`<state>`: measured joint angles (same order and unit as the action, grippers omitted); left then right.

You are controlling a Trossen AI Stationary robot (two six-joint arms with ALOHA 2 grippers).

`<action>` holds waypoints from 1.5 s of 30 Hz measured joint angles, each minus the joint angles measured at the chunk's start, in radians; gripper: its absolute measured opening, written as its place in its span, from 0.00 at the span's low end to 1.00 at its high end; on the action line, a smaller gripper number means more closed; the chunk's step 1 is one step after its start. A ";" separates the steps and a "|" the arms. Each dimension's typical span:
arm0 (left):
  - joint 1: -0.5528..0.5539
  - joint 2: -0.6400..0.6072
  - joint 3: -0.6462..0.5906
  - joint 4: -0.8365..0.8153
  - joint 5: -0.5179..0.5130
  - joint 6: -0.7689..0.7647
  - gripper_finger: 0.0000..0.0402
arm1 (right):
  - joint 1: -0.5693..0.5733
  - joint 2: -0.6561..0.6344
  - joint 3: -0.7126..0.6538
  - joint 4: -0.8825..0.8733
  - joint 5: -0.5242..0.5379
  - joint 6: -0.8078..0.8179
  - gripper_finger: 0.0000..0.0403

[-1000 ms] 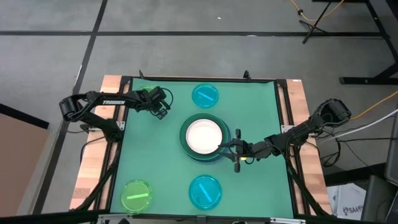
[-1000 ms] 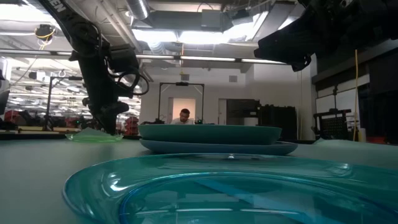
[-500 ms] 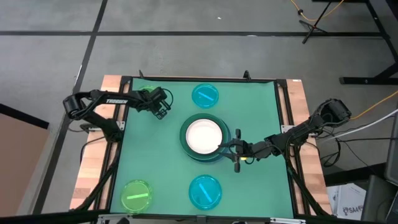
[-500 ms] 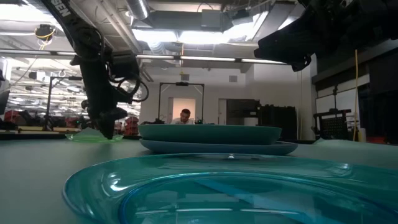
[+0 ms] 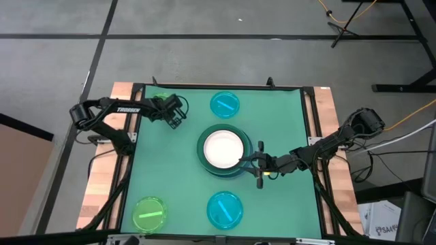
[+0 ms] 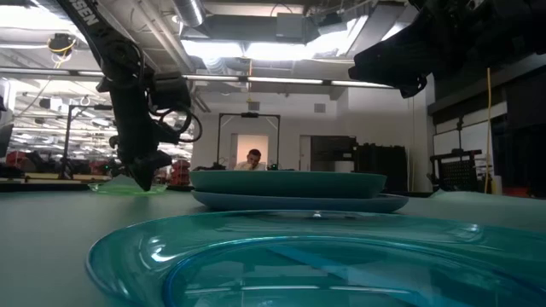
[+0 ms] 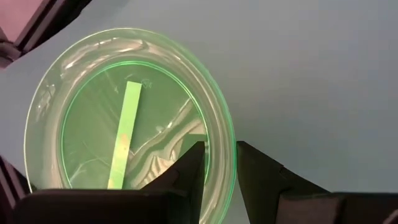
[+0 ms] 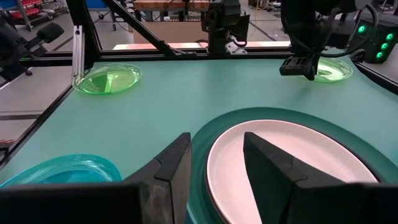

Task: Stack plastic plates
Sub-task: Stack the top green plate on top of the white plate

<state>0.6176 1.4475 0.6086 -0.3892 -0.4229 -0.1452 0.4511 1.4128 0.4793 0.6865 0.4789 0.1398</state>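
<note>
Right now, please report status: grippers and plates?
Left gripper astride rim of far lime plate. Right gripper open at white plate, on centre stack. Nothing in the way.
</note>
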 joint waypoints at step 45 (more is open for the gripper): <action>-0.076 0.000 0.000 -0.004 -0.034 0.092 0.00 | 0.000 0.026 0.000 0.024 0.000 0.037 0.34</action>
<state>0.5418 1.4475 0.6087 -0.3932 -0.4571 -0.0535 0.4514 1.4392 0.4793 0.7109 0.4793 0.1767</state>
